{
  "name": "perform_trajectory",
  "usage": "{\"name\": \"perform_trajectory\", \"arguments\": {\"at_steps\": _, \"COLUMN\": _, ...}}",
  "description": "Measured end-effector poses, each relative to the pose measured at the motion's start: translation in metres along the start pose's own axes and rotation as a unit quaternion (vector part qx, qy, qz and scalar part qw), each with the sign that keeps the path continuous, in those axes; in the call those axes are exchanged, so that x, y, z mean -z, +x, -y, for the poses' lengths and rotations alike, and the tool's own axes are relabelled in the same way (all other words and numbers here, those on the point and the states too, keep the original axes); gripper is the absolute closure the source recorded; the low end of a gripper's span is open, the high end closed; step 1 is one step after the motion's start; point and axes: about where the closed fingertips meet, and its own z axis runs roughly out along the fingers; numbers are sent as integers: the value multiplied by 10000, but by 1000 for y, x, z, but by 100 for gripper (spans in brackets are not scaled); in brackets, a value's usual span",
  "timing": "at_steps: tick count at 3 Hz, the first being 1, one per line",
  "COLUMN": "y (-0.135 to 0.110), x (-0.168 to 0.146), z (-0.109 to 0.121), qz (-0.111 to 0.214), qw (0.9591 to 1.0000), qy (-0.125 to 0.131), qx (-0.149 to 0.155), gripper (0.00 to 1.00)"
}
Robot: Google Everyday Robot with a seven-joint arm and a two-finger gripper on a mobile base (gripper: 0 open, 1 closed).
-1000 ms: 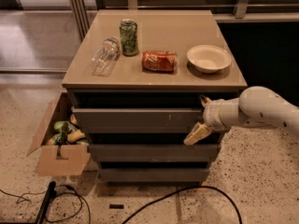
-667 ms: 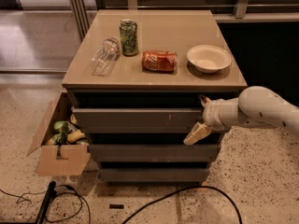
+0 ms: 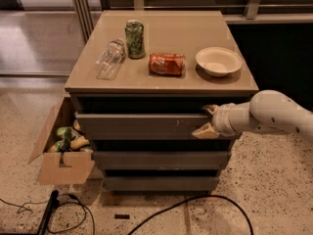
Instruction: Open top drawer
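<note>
A cardboard box (image 3: 61, 163) sits on the floor at lower left, holding green and pale items, with a black cable (image 3: 54, 207) below it. At centre stands a grey-brown cabinet (image 3: 161, 84). On its top, left to right: a clear plastic bottle (image 3: 110, 58) lying down, an upright green can (image 3: 134, 39), a red can (image 3: 167, 63) on its side and a pale bowl (image 3: 218, 61). The top drawer (image 3: 142, 126) lies just under the cabinet top. At its right end is the gripper (image 3: 205, 120), jaws spread apart, one finger by the drawer's upper edge, the other lower on its front. The white arm (image 3: 274, 116) reaches in from the right.
</note>
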Motion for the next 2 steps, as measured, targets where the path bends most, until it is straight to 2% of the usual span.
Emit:
{"name": "perform_trajectory", "arguments": {"at_steps": 1, "y": 0, "x": 0, "z": 0, "qz": 0, "qw": 10000, "qy": 0, "qx": 0, "gripper": 73}}
{"name": "perform_trajectory", "arguments": {"at_steps": 2, "y": -3, "x": 4, "z": 2, "qz": 0, "qw": 10000, "qy": 0, "qx": 0, "gripper": 96}}
